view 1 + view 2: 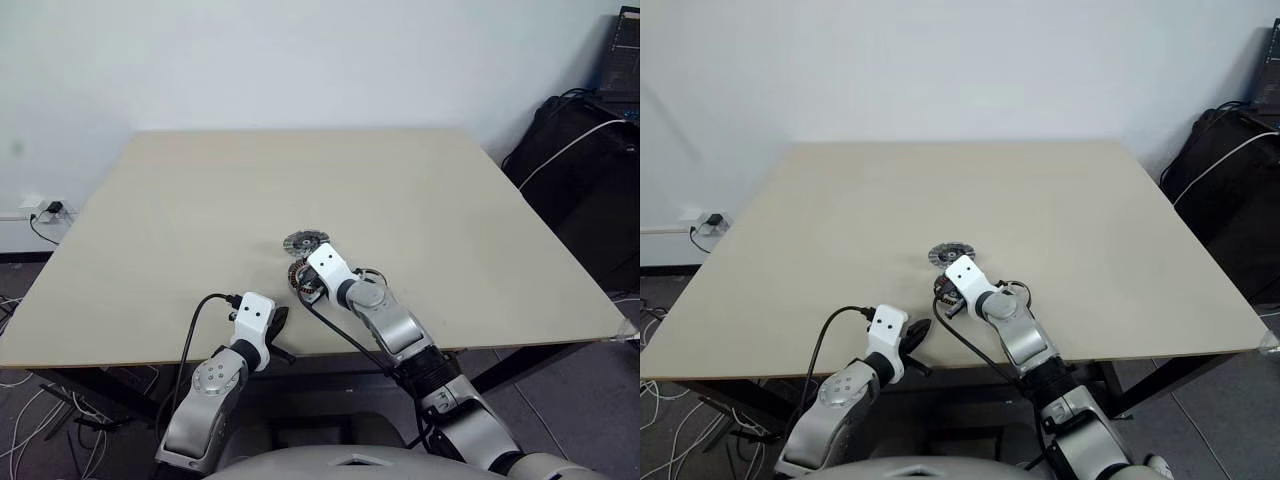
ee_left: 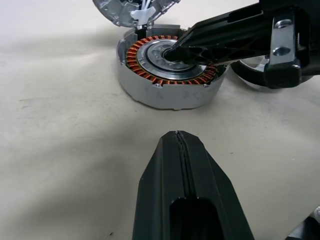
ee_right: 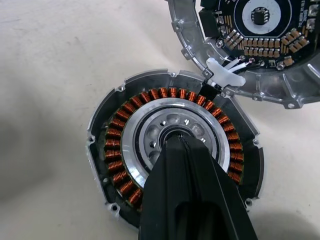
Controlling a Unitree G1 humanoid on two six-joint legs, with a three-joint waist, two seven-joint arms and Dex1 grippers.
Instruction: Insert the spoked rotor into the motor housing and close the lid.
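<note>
A plain white wall (image 1: 300, 60) stands behind the beige table (image 1: 200, 200). Black equipment (image 1: 590, 180) is at far right; cables (image 1: 30, 400) lie on the floor at left.

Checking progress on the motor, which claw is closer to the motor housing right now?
Right. The right claw is shut, its tip at the motor housing centre; the left claw, also shut, sits short of it above the table.
</note>
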